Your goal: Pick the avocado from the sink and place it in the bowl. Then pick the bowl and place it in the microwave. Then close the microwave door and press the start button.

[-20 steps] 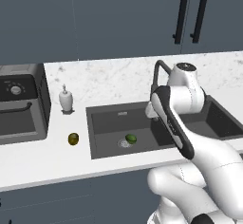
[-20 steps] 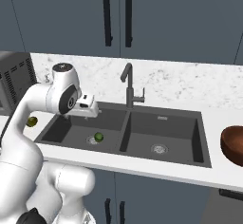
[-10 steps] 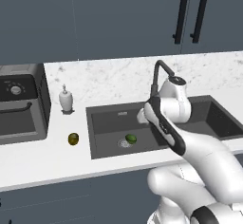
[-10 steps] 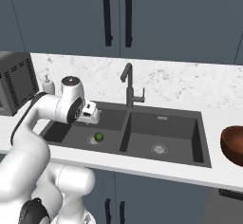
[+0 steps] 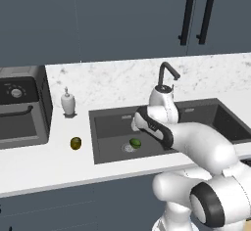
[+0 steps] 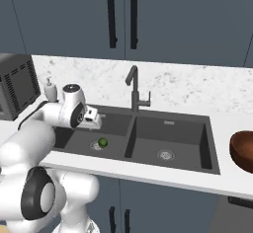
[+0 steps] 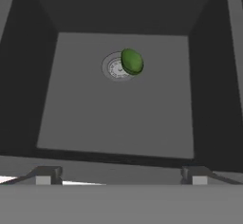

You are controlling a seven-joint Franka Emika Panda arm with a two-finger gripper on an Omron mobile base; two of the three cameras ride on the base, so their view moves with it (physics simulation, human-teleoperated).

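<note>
The avocado (image 5: 135, 143) (image 6: 103, 142) (image 7: 132, 60) is a small dark-green oval lying against the round drain on the floor of the sink's (image 5: 112, 123) (image 6: 174, 131) (image 7: 118, 116) left basin. My gripper (image 6: 97, 123) (image 7: 121, 178) hangs above that basin's near side, open, nothing between its fingertips (image 7: 44, 176). The avocado lies ahead of it and apart from it. The reddish-brown bowl (image 6: 244, 151) stands on the counter right of the sink, cut off by the frame edge. The microwave and its door are in view.
A dark arched faucet (image 5: 165, 75) (image 6: 133, 88) rises behind the sink divider. An olive-yellow round fruit (image 5: 75, 143) and a soap dispenser (image 5: 68, 102) sit on the counter left of the sink. Further left is the dark microwave.
The arm has swung left and lowered, bringing the hand lower over the left basin. The gripper stayed open; the avocado has not moved.
</note>
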